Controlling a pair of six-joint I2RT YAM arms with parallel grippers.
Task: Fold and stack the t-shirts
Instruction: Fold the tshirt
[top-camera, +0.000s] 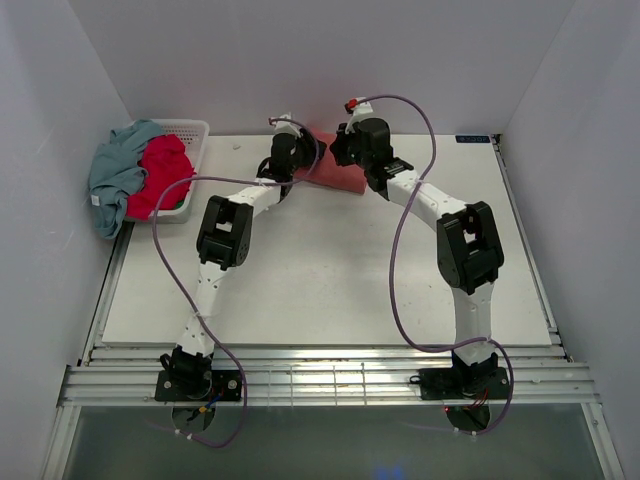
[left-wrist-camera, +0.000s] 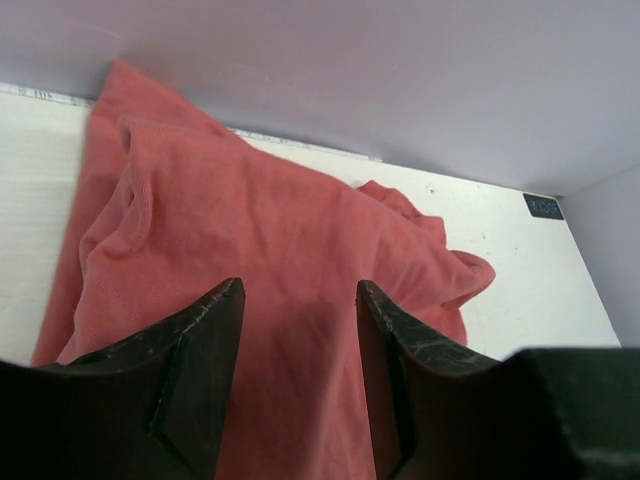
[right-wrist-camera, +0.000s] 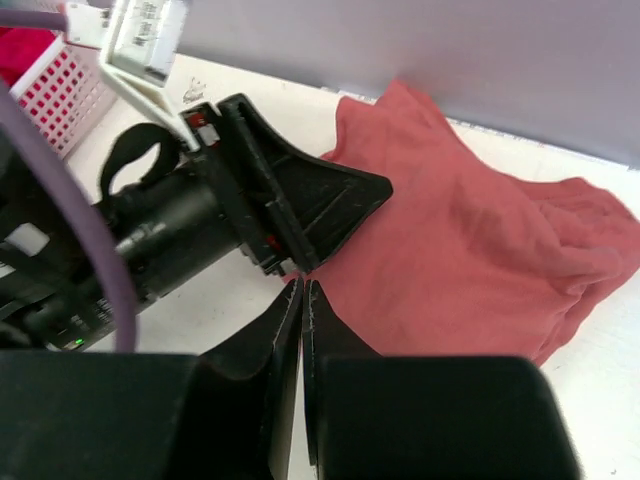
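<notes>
The left end effector is hovering half-open over the crumpled salmon t-shirt, upper centre of the desk. The right end effector is sitting fully closed at its edge. Likely grasping for spreading; next, the left must close on cloth.

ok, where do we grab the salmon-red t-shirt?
Pinch the loose corner poking out at the right of the salmon-red t-shirt: it lies in a thick, raised fold on more cloth. Come from the near side; the back wall stands close behind the crumpled heap.
</notes>
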